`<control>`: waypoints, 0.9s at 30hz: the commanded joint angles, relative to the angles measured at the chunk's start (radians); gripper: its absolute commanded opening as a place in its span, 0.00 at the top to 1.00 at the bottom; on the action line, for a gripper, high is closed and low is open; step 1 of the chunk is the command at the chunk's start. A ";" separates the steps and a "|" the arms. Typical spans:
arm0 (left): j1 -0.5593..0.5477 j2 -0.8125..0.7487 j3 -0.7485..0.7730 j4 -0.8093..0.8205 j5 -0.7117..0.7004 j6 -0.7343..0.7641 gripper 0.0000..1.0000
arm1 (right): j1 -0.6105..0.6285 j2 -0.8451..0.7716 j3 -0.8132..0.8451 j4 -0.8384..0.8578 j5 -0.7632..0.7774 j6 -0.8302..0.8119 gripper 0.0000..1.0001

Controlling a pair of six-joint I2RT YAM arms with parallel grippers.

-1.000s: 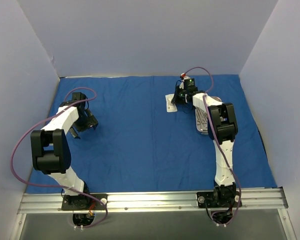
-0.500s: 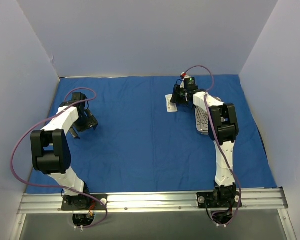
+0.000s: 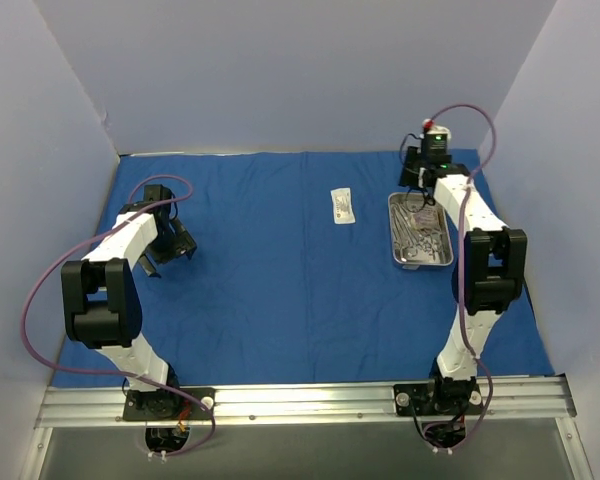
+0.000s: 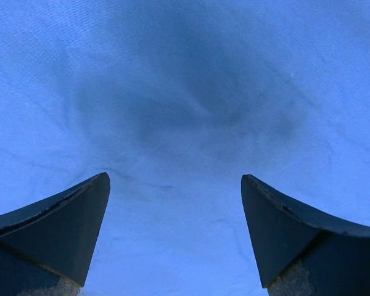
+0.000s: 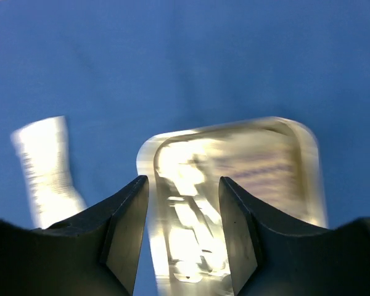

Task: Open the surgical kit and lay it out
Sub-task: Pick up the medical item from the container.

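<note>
The royal-blue cloth (image 3: 280,270) lies spread flat over the table. A small steel tray (image 3: 443,253) with several steel instruments (image 3: 418,228) sits at the right. A white packet (image 3: 342,205) lies on the cloth left of the tray. My right gripper (image 3: 418,192) is open and empty above the tray's far end. In the right wrist view the right gripper (image 5: 184,180) hangs over the blurred tray (image 5: 234,132), with the packet (image 5: 46,166) at the left. My left gripper (image 3: 165,257) is open and empty just over bare cloth (image 4: 185,92) at the left, as the left wrist view of the gripper (image 4: 174,177) shows.
Grey walls close in the table at the back and both sides. A metal rail (image 3: 300,400) with the arm bases runs along the near edge. The cloth has slight wrinkles near the left gripper.
My right arm has swung right, from beside the packet to the far end of the tray, uncovering the tray. The packet stays on the cloth. The left arm has not moved.
</note>
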 commanded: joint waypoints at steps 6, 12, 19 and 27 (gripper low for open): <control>-0.004 -0.056 0.004 0.030 0.012 0.007 0.03 | -0.128 -0.008 -0.091 -0.062 0.096 -0.033 0.57; -0.004 -0.072 -0.022 0.038 0.013 0.013 0.03 | -0.133 0.049 -0.094 -0.042 0.065 -0.036 0.60; -0.004 -0.091 -0.053 0.047 0.013 0.019 0.03 | -0.133 0.109 -0.121 -0.013 0.028 -0.045 0.62; -0.004 -0.095 -0.057 0.048 0.015 0.029 0.03 | -0.133 0.132 -0.144 0.001 0.031 -0.044 0.66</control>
